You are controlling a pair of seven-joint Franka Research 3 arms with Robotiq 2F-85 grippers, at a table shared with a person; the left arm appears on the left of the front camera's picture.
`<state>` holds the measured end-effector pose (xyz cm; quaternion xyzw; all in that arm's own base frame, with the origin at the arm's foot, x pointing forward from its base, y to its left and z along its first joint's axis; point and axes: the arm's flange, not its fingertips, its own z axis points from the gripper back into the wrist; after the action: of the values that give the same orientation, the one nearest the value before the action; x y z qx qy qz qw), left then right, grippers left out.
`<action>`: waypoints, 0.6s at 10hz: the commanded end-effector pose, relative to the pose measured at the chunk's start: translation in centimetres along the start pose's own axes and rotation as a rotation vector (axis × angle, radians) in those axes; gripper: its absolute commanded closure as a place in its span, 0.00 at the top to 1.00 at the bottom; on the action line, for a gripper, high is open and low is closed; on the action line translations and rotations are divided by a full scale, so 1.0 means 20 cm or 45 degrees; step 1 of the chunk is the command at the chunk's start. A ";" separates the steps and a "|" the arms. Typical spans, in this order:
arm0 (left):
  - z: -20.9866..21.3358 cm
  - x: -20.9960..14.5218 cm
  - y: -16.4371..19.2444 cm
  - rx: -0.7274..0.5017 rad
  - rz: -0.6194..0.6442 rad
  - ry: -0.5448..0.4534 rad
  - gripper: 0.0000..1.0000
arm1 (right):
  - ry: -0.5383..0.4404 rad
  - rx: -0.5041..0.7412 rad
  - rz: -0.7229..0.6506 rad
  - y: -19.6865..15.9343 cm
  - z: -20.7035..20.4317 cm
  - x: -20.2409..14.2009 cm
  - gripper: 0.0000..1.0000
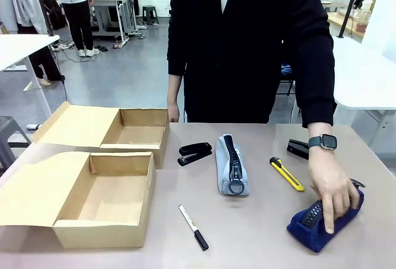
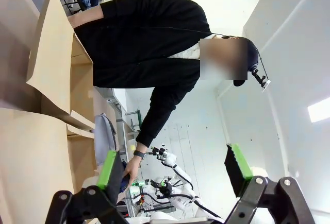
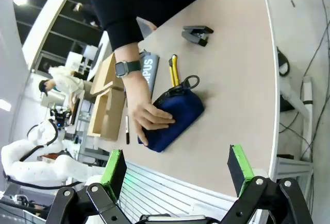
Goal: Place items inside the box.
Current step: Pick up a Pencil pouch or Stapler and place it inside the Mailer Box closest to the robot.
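On the table [image 1: 260, 244] lie six loose things, all outside the cardboard: one black stapler [image 1: 195, 153], one grey pencil case [image 1: 232, 165], one yellow utility knife [image 1: 286, 174], one white marker [image 1: 193, 218] with a black cap, one navy pouch [image 1: 325, 216], and one smaller black stapler-like tool [image 1: 298, 149] toward the far right. The person's hand [image 1: 331, 185] presses down on the pouch, which sits near the table's right front corner.

Two cardboard boxes stand at the left, both with flaps thrown open leftward and both empty. The shallow near box [image 1: 105, 235] is at the front left corner; the deeper far box [image 1: 162, 145] is just behind it. The marker lies nearest the near box, apart from its right wall. Bare tabletop runs along the front edge between marker and pouch.

The left gripper [image 2: 175, 170] and the right gripper [image 3: 175, 167] each hang above the scene, fingers spread wide and holding nothing.
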<state>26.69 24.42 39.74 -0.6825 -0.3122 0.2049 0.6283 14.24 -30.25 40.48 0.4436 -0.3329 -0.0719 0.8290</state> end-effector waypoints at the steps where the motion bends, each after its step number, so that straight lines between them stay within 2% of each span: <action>1: 0.00 -0.02 0.00 -0.017 -0.024 0.006 1.00 | 0.037 -0.024 0.045 0.02 -0.09 0.09 1.00; 4: 0.00 -0.02 0.00 -0.017 -0.024 0.006 1.00 | 0.107 -0.034 0.148 0.15 -0.25 0.16 1.00; 5: 0.00 -0.02 0.00 -0.017 -0.024 0.006 1.00 | 0.189 -0.078 0.233 0.23 -0.42 0.22 1.00; 6: 0.00 -0.02 0.00 -0.017 -0.024 0.006 1.00 | 0.326 -0.136 0.340 0.28 -0.63 0.28 1.00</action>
<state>26.76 24.38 39.73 -0.6826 -0.3111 0.2045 0.6288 22.43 -23.69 43.13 0.3957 -0.2861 0.0319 0.8721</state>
